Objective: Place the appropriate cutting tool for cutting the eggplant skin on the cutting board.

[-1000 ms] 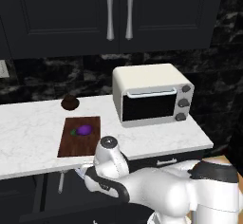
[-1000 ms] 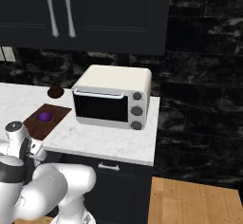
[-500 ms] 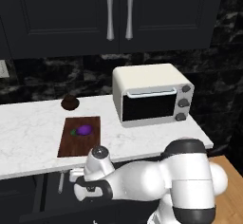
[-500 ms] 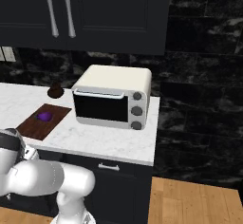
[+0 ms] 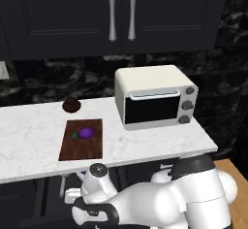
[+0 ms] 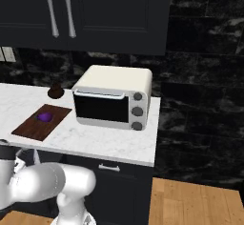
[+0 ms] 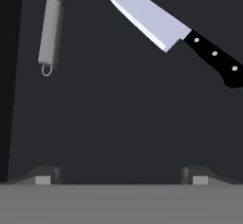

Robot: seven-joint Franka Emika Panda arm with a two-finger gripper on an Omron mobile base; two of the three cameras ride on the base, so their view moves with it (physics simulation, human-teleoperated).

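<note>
Fingers point(image 7: 42, 179) spread wide, holding nothing, above a dark drawer floor. The cutting tool point(image 7: 50, 31) lies at eleven o'clock, the knife point(image 7: 171, 28) at one; drifting right risks grabbing the wrong utensil.

— Where is the arm right now?

— Folded low in front of the base. In the left base view it rises from the lower right, bends at a bulky white elbow and reaches left and down, below the level of the worktop, ending in a dark-jointed wrist.

— And from the other side?

— In the right base view the white upper arm sweeps across the lower left corner, heading out past the left edge.

— What about the gripper point(image 7: 121, 178)?

— In the hand view its two dark finger tips point(image 7: 43, 176) stand far apart at the bottom, jaws spread wide with nothing between them.
</note>
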